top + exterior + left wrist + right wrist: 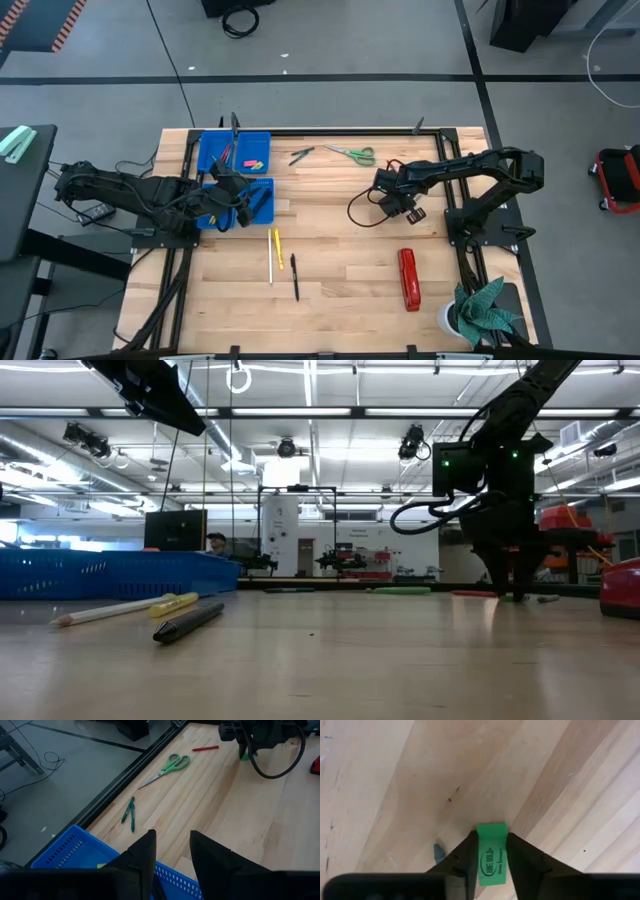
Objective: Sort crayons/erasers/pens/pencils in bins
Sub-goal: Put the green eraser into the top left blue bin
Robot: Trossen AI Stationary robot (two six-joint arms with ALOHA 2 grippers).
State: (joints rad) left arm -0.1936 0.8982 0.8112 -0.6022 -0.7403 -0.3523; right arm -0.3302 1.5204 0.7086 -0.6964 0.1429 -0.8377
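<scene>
My right gripper (401,207) stands at the table's right centre, pointing down and shut on a green eraser (492,852), which also shows as a green block (243,755) under the fingers. My left gripper (172,852) hangs open above the four blue bins (236,150) (262,186) at the table's left, nothing between its fingers. A white pencil (271,262), a yellow pencil (279,248) and a black pen (295,277) lie flat on the wood near the front. A red crayon (205,748) lies beside the right gripper. Two thin green sticks (129,812) lie at the far edge. My right gripper pinches the green eraser by its two long sides (481,855), one finger on each. The fingers come from above and point down. The eraser lies about flat between them, low at the wood; lifted or resting, I cannot tell.
Green-handled scissors (352,153) lie at the far edge, a red stapler (408,279) at the front right, a potted plant (485,310) at the front right corner. One far bin holds small pink and yellow pieces (252,161). Bare wood spreads across the middle.
</scene>
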